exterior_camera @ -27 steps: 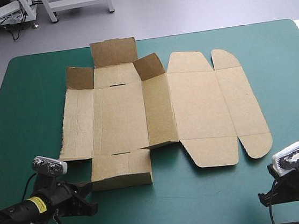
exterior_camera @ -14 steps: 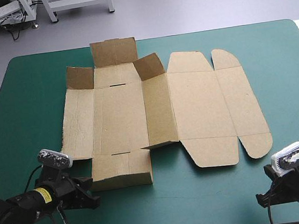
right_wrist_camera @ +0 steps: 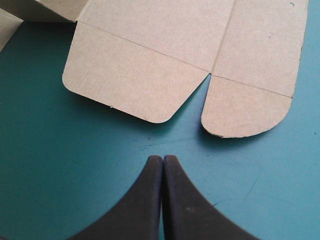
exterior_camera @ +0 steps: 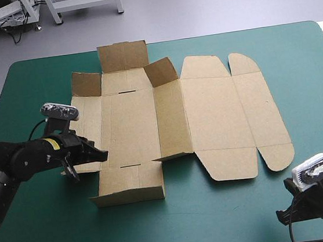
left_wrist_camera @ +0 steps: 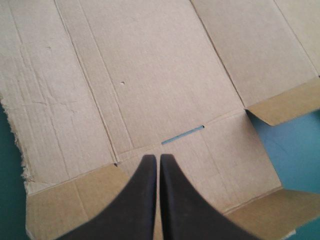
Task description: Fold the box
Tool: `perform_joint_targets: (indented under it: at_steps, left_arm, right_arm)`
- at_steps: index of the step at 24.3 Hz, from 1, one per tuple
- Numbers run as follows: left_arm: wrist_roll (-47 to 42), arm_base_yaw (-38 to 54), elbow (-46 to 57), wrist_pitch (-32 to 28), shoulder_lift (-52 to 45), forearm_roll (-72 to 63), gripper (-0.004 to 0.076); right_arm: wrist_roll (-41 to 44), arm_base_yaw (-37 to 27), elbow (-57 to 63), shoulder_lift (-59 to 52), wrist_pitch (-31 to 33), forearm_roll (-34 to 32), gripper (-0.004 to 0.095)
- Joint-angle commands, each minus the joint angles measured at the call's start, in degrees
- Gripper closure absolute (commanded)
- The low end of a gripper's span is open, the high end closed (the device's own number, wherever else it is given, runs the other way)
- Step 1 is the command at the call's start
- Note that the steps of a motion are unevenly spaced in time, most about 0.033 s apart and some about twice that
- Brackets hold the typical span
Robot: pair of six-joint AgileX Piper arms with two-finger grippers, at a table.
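Observation:
The brown box (exterior_camera: 207,115) lies as a cut sheet spread across the middle of the teal-green table (exterior_camera: 45,227). Its far-left flaps (exterior_camera: 122,56) stand partly raised, and a near flap (exterior_camera: 130,183) juts toward me. My left gripper (exterior_camera: 101,156) is shut and hovers over the sheet's near-left corner. In the left wrist view its tips (left_wrist_camera: 159,158) point at a creased panel with a narrow slot (left_wrist_camera: 182,135). My right gripper (exterior_camera: 284,216) is shut, low over the cover at the near right. Ahead of its tips (right_wrist_camera: 162,159) lie two rounded flaps (right_wrist_camera: 130,80) of the box.
Bare teal-green cover surrounds the sheet on the near side and at both ends. The table's far edge lies just beyond the raised flaps. Grey floor and furniture legs lie past the far edge.
My left arm has swung from the table's near-left edge away from me to the box's left side. The near flap's left corner has shifted slightly. The right arm has barely moved.

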Motion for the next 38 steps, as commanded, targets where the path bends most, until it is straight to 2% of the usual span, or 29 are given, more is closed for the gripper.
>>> perform_joint_targets:
  at_steps: [1,4,6,7,9,12,16,19,21,22,25,27,33,38]
  left_arm:
    - [9.28,8.2,-3.48,-1.5,2.79,-11.69,0.0709]
    - [22.02,17.74,-3.72,3.0,5.91,-23.89,0.0709]
    - [27.43,24.0,-3.72,6.42,8.08,-30.35,0.0709]
    - [32.65,30.41,-3.72,9.44,10.44,-35.15,0.0709]
    - [35.78,37.71,-3.72,11.6,13.32,-38.09,0.0709]
    - [40.47,44.07,-3.72,10.91,16.39,-37.41,0.0709]
    - [44.36,49.14,-3.72,4.26,23.21,-37.21,0.0709]
    - [47.69,49.28,-3.72,5.26,28.6,-41.35,0.0702]
    - [48.21,49.28,-3.72,7.81,32.66,-43.47,0.0606]
    - [48.31,49.28,-3.72,9.46,35.33,-43.47,0.0486]
    - [48.31,49.28,-3.72,11.42,38.18,-44.22,0.0279]
    - [48.49,49.28,-3.72,12.67,39.25,-44.83,0.0214]
    - [54.62,49.28,-3.72,17.19,40.23,-51.99,0.0214]
    - [56.12,49.28,-3.72,17.98,40.49,-54.58,0.0214]
  right_arm:
    - [-0.57,0.11,-1.43,0.37,-2.56,1.03,0.0928]
    - [-0.57,0.11,-1.43,0.37,-2.56,1.03,0.0928]
    - [-0.57,0.11,-1.43,0.37,-2.56,1.03,0.0928]
    - [-0.57,0.11,-1.43,0.37,-2.56,1.03,0.0928]
    - [-0.57,0.11,-1.43,0.37,-2.56,1.03,0.0928]
    - [-1.28,0.11,-1.43,0.37,-2.27,1.03,0.0928]
    - [-2.23,0.11,-1.43,0.37,-2.13,1.03,0.0928]
    - [-2.23,0.11,-1.43,0.37,-1.03,2.17,0.0928]
    - [-2.23,0.11,-1.43,0.37,-0.6,2.17,0.0928]
    - [-1.53,0.11,-1.43,0.37,-0.35,2.32,0.0928]
    - [-1.53,0.11,-1.43,0.37,0.18,3.04,0.0928]
    - [-1.53,0.11,-1.43,0.37,0.18,3.14,0.0928]
    - [-1.53,0.11,-1.43,0.37,-0.65,3.01,0.0928]
    - [-1.29,0.11,-1.43,0.37,-0.53,3.01,0.0928]
